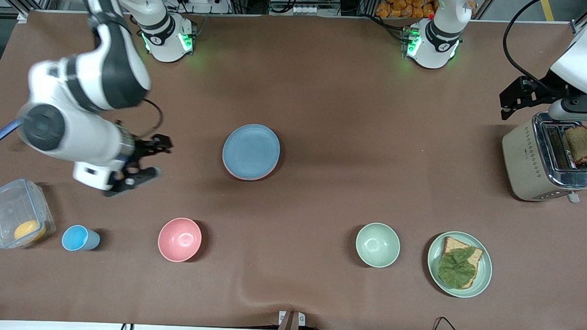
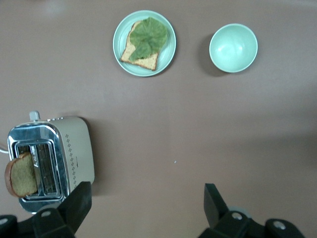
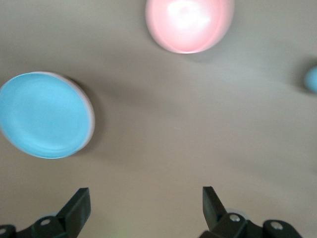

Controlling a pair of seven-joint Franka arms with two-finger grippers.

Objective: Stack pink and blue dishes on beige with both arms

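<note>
Front view: we see the blue plate (image 1: 251, 151) topping the stack mid-table, our right gripper (image 1: 144, 164) and left gripper (image 1: 515, 102) both spread wide, empty.

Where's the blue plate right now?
In the front view the blue plate tops a stack mid-table, a beige rim showing beneath it, farther from the camera than the pink bowl.
</note>
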